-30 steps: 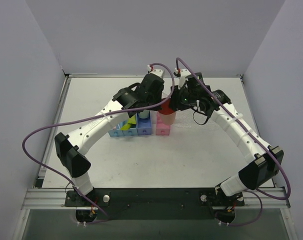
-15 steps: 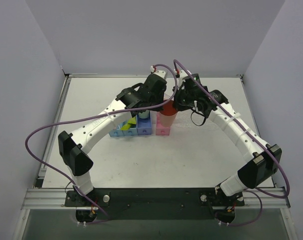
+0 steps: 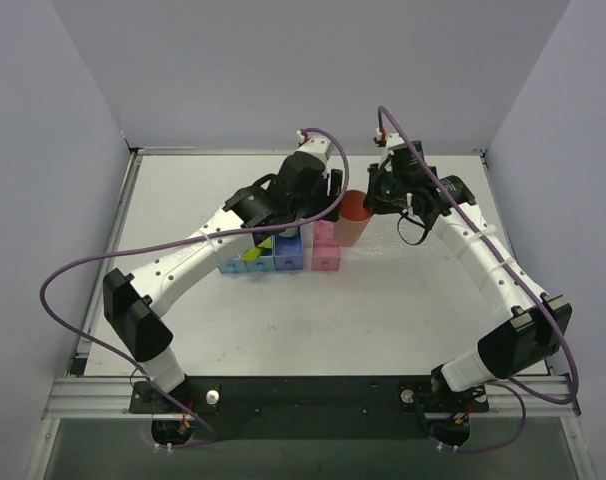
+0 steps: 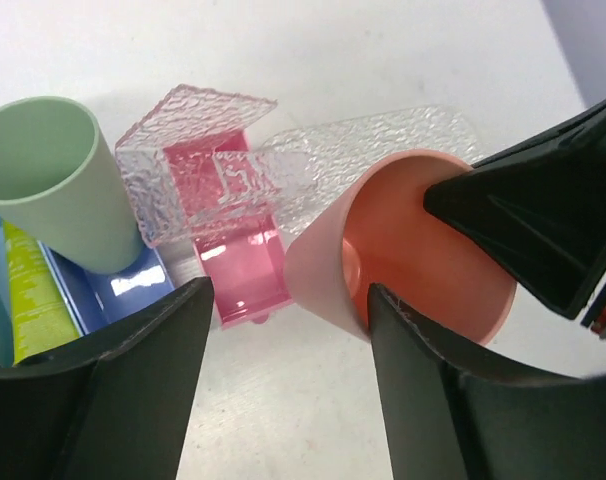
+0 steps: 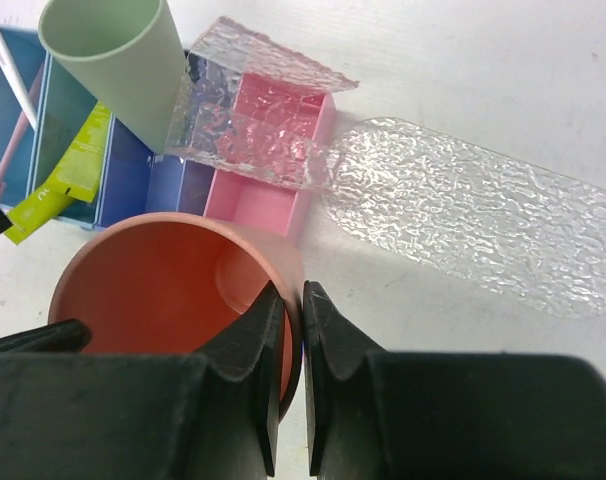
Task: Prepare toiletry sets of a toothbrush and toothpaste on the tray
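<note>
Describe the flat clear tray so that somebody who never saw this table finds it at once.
On the white table, find the pink box next to the blue bins. The tray lies on the table just beside that box. It is see-through and bumpy; unlike the similar clear piece leaning over the box, it lies flat.

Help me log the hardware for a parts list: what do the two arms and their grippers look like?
Both the left arm and right arm have white tubular links with bulky black joint housings, and a purple cable loops along each. The left gripper and right gripper have matte black fingers tapering toward the tips.
</note>
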